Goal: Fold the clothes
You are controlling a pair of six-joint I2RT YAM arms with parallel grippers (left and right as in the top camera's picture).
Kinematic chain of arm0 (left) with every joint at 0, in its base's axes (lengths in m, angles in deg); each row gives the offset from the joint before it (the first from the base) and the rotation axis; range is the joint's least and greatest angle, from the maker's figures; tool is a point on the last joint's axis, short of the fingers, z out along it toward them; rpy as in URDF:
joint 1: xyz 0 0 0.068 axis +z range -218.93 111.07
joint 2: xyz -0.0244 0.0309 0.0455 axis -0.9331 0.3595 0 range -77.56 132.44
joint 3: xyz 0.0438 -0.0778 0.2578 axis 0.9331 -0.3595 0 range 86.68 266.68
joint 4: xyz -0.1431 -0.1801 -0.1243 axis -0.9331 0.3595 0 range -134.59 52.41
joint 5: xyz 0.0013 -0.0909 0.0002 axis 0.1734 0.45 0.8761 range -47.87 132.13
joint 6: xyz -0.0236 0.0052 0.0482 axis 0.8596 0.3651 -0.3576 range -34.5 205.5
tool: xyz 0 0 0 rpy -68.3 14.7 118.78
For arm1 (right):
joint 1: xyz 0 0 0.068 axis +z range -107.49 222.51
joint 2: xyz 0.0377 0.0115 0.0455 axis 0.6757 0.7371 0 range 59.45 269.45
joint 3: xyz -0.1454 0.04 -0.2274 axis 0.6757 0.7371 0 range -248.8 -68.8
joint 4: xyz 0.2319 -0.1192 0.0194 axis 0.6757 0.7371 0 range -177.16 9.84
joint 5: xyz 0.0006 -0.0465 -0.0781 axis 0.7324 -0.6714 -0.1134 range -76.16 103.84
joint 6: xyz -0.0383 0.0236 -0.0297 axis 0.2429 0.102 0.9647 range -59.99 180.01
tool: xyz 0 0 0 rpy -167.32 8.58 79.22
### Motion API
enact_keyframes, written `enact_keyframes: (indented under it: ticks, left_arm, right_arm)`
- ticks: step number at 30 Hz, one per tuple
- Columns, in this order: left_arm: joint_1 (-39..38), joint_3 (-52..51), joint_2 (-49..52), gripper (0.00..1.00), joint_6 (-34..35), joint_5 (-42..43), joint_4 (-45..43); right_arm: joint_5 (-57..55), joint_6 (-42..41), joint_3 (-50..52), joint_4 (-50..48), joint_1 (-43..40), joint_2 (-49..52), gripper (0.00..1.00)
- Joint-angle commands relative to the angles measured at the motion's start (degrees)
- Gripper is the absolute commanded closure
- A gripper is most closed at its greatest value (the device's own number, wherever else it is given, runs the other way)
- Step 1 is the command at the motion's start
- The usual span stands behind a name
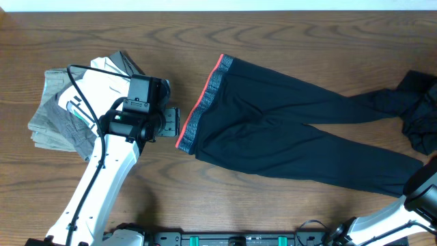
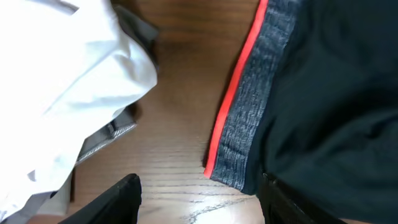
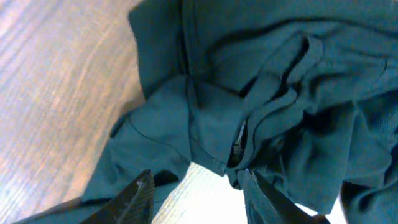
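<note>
Bright even light, soft shadows; wrist cams blurry, R tinted teal.

Dark wood-grain table (image 1: 205, 34), pale strip (image 1: 205, 5) beyond

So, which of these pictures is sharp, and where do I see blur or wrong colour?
Overhead: sharp and evenly lit, the trousers properly black. Left wrist: the white cloth is overexposed, the fingers dark and blurred. Right wrist: soft all over, and the dark fabric looks teal.
</note>
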Motion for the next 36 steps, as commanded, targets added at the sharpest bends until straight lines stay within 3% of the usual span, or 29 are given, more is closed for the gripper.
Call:
enact_keyframes:
  ticks: [1, 6, 11, 17, 20, 22, 27, 32, 36]
  left_arm:
    - [-0.09, 0.72, 0.94, 0.37, -3.37, 5.88, -1.01]
    - [-0.15, 0.72, 5.66, 0.36, -5.68, 13.94, -5.4]
    - [-1.31, 0.74, 14.69, 0.36, -7.82, 20.85, -14.93]
    - [-4.04, 0.76, 22.38, 0.4, -7.76, 20.79, -29.68]
    - [-4.26, 0.76, 26.01, 0.29, -6.45, 18.56, -37.81]
    - [-4.24, 0.81, 28.46, 0.28, -6.38, 16.92, -41.81]
    - [-4.24, 3.34, 35.82, 0.3, -6.54, 16.44, -45.62]
    - [-4.24, 7.8, 42.62, 0.42, -6.93, 16.39, -45.64]
    - [-4.22, 8.61, 43.85, 0.72, -6.36, 7.1, -42.66]
  right_arm:
    - [1.88, -2.4, 2.14, 0.09, -0.11, 0.28, 0.54]
    - [13.49, 0.33, 3.04, -0.11, 0.59, 0.28, 0.46]
    - [24.61, 3.04, 3.02, -0.11, 0.59, 0.28, 0.47]
    - [33.0, 7.28, 3.02, 1.27, 0.59, 0.26, 0.5]
    - [36.59, 9.29, 3.02, 3.13, 0.85, 0.24, 0.48]
    - [38.29, 10.56, 3.02, 4.79, 1.27, 0.15, 0.47]
    - [38.56, 13.94, 3.02, 8.81, 2.73, -0.81, 0.48]
    - [38.51, 15.28, 3.02, 9.46, 4.72, -2.32, 0.48]
    - [36.11, 15.23, 3.02, 9.31, 6.45, -2.93, 0.5]
